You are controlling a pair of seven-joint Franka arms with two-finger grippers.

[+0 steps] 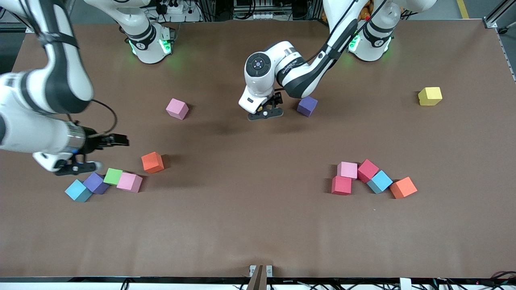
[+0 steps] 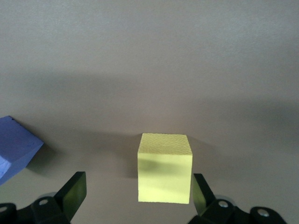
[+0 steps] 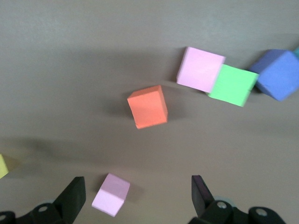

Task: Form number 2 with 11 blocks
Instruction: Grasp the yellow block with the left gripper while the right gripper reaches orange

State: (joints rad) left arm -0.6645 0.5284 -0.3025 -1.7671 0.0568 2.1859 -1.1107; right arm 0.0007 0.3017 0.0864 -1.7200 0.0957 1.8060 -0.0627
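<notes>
Left pincer (image 1: 266, 114): jaws wide, empty, low over mid-desk. In its wrist view a yellow matte foam cube (image 2: 165, 168) sits off-centre between the fingers (image 2: 74, 191), close to the right-hand one, faces roughly parallel to the pads; a purple foam cube (image 1: 307, 106) lies just beside. Judgement: left arm is placed for this pick.

Right pincer (image 1: 78, 166): wide, empty, high over the desk near the lone pink and orange blocks. No digit formed yet.

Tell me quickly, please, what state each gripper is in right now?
Left gripper: open, empty, a yellow block between its fingers.
Right gripper: open, holding nothing.
</notes>
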